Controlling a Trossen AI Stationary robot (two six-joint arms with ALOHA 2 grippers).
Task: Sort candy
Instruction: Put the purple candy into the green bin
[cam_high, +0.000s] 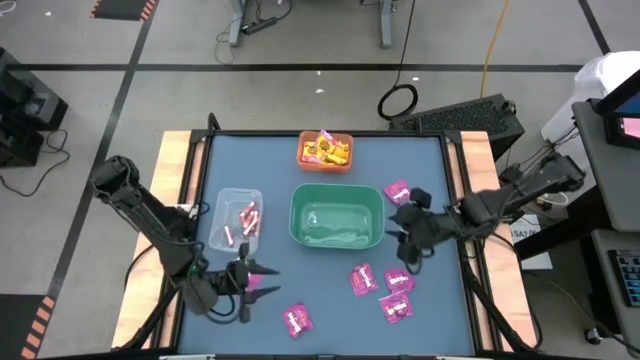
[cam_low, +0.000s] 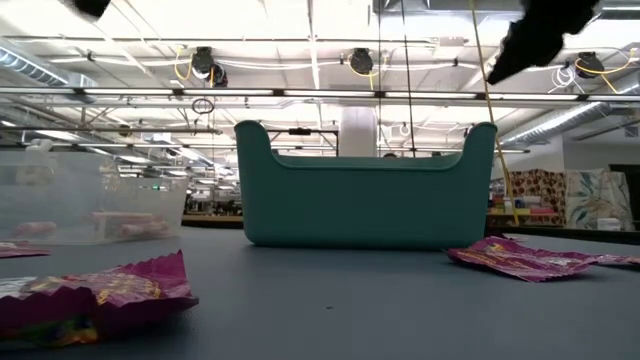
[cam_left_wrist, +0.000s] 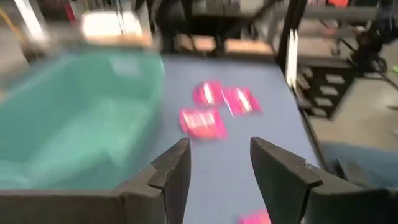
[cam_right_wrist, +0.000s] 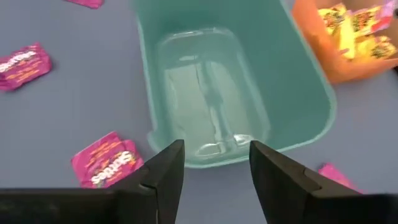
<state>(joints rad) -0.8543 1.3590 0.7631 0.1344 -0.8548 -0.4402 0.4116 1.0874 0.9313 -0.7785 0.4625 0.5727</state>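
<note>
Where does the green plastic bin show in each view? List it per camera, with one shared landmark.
High view: green plastic bin, table centre, empty.
Low view: bin mid-picture, seen side-on.
Left wrist view: bin blurred, beyond the left gripper.
Right wrist view: bin just ahead of the right gripper.
Shared landmark: magenta-pink candy packets lying on the table near the bin.

My two arms are dark, near-black jointed tubes with bulky rounded elbows and thin cables trailing alongside. My left gripper and right gripper each carry two matte black, wedge-shaped fingers.
</note>
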